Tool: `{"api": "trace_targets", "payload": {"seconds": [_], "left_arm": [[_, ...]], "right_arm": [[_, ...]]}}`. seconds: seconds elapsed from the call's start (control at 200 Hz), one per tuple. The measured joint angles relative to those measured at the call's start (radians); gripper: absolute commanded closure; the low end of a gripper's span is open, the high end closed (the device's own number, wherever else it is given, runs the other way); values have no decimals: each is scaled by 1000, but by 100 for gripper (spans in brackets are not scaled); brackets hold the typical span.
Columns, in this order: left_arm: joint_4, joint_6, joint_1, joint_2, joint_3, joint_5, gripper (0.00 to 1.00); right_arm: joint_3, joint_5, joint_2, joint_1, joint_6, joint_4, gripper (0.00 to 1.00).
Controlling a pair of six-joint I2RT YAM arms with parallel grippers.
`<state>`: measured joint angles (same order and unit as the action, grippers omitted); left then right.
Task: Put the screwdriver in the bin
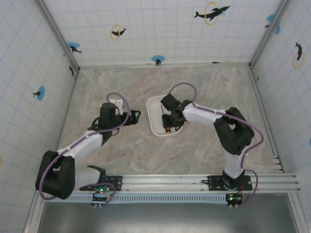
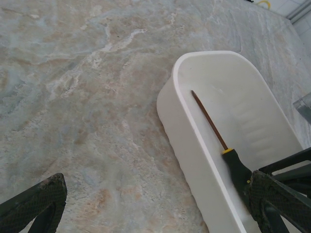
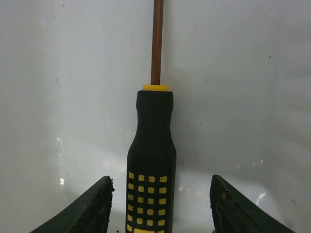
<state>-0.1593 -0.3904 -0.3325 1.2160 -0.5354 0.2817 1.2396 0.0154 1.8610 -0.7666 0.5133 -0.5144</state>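
Black woven fingers come first: your right tool (image 3: 161, 180) hangs over the bin's near end with its jaws parted. Bare white floor shows on either side of the handle, so it is released and grips nothing. The screwdriver (image 3: 151, 145) lies flat on the floor of the bin (image 2: 187, 155), roughly along the bin's middle. Its long axis runs with the bin's length, with the black-and-yellow handle at the near end, directly under and between the right tool's fingers, and the thin shaft pointing to the far end. Your left tool (image 2: 155, 187) sits over the desk (image 2: 73, 97) just left of the bin, spread wide and empty. The right arm is the nearer one. The placing looks done, so your coming move is probably lifting that tool straight up off the bin without brushing the handle.
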Motion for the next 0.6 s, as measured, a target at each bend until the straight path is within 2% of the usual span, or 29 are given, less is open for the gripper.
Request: {"api": "trace_targets", "payload": {"seconds": [0.165,0.35,0.49,0.601], "left_arm": [[30,6,0,-14,-8,-14,3],[86,36,-1,-59,-50,-69,2],[124,70,-1,-109,-90,-187,2],[136,100,-1,-172,-94,-314,2]], "right_arm": [[23,-27,-62,0,-56,-57,37],[29,-27,-214,10,-157,-87,34],[-11,-34,-366,68,-248,-41,32],[-149,-81,-530,165,-323,79,29]]}}
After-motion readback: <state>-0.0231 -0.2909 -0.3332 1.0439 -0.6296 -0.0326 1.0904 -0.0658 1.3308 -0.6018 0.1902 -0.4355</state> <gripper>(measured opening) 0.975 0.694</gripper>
